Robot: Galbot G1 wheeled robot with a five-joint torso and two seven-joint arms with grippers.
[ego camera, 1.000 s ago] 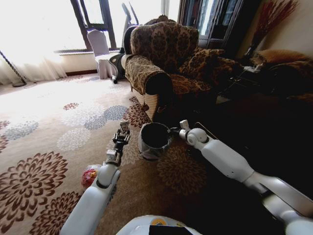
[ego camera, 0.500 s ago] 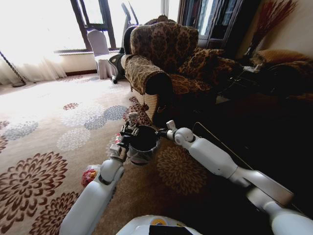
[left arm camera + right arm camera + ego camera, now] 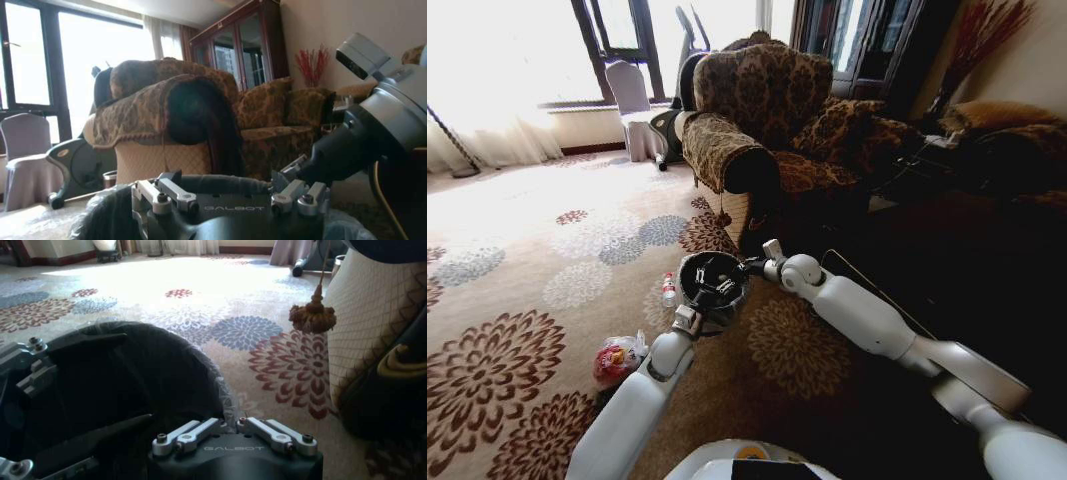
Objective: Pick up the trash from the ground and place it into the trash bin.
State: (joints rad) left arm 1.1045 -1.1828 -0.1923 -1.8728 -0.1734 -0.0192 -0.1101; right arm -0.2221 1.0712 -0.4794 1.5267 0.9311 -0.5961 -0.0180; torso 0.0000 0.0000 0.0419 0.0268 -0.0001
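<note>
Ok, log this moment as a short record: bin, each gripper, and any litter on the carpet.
trash bin: off the carpet, tilted, black inside facing the head camera
right gripper: shut on the bin's rim
left gripper: inside the bin's mouth, fingers open
red-pink wrapper: on the carpet beside the left arm
small bottle: on the carpet beside the bin

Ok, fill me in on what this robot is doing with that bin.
The right gripper grips the rim of the trash bin, holding it off the carpet. The left gripper is over the bin's black inside, fingers open. A crumpled red-pink wrapper and a small bottle lie on the carpet to the robot's left.
</note>
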